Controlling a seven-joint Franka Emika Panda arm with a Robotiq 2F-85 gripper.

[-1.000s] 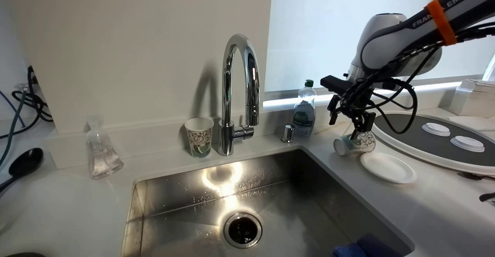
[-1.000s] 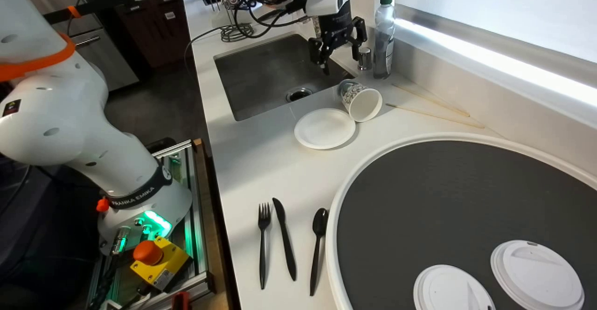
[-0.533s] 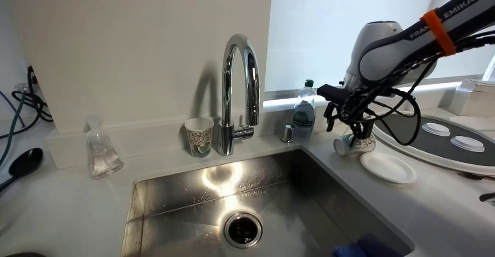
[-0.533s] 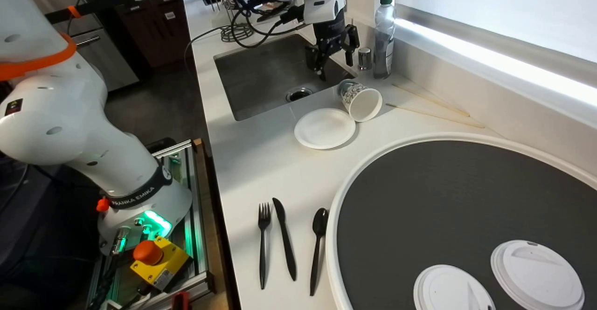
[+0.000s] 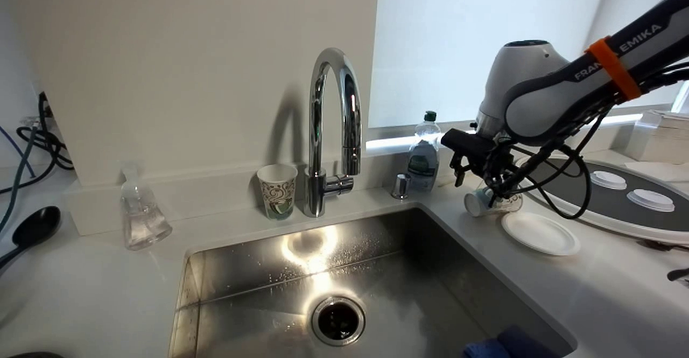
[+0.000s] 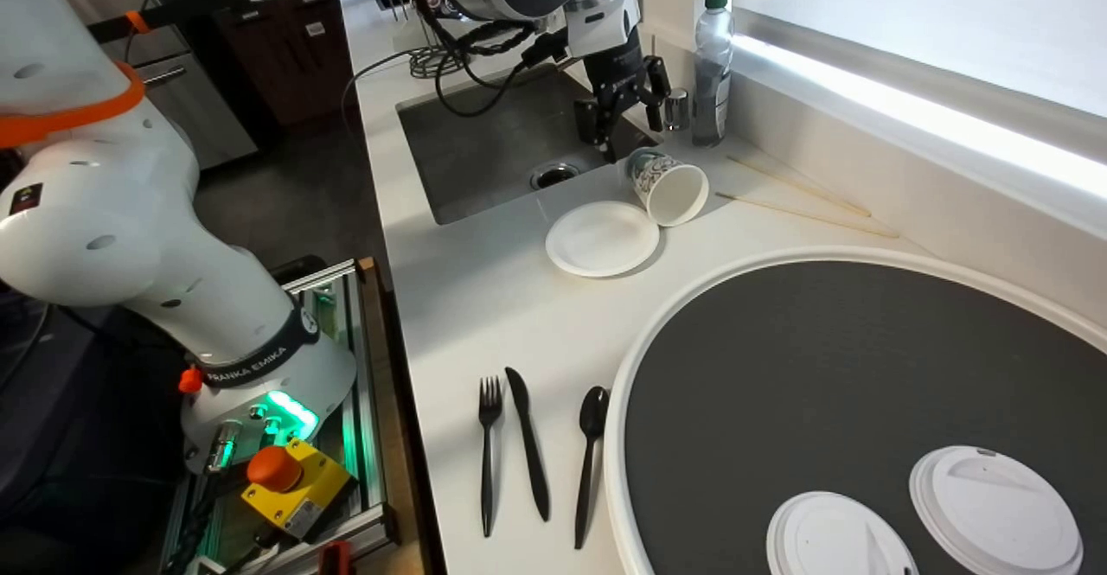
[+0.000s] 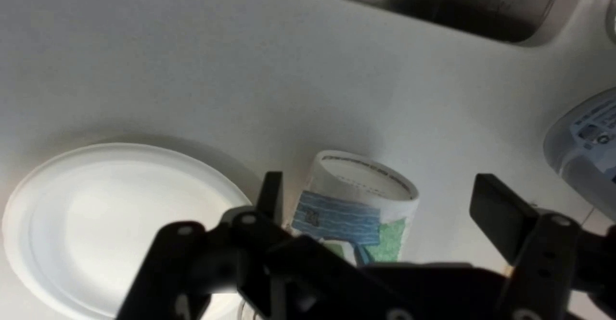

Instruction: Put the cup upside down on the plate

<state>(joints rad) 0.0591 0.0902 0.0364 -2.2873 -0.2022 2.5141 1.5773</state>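
Running off the left edge of an exterior view, a black spoon (image 5: 36, 227) shows its bowl and only part of its handle. A patterned cup (image 5: 278, 194) stands upright beside the faucet (image 5: 317, 148), and the sink (image 5: 403, 299) is cropped by the bottom edge. Past the soap bottle (image 5: 423, 167), the gripper (image 5: 475, 193) hangs with its fingers wide apart, partly hiding the cup (image 5: 501, 207), which lies on its side on the counter (image 5: 608, 299), its mouth facing away. The wrist view shows the cup's base between the fingers, the rest mostly behind the gripper; I cannot tell whether a finger touches it. Just beside the cup lies the plate (image 5: 540, 233). The large disc (image 5: 613, 202) and a dark item (image 5: 678, 275) run out of the right edge, the item too cropped to name.
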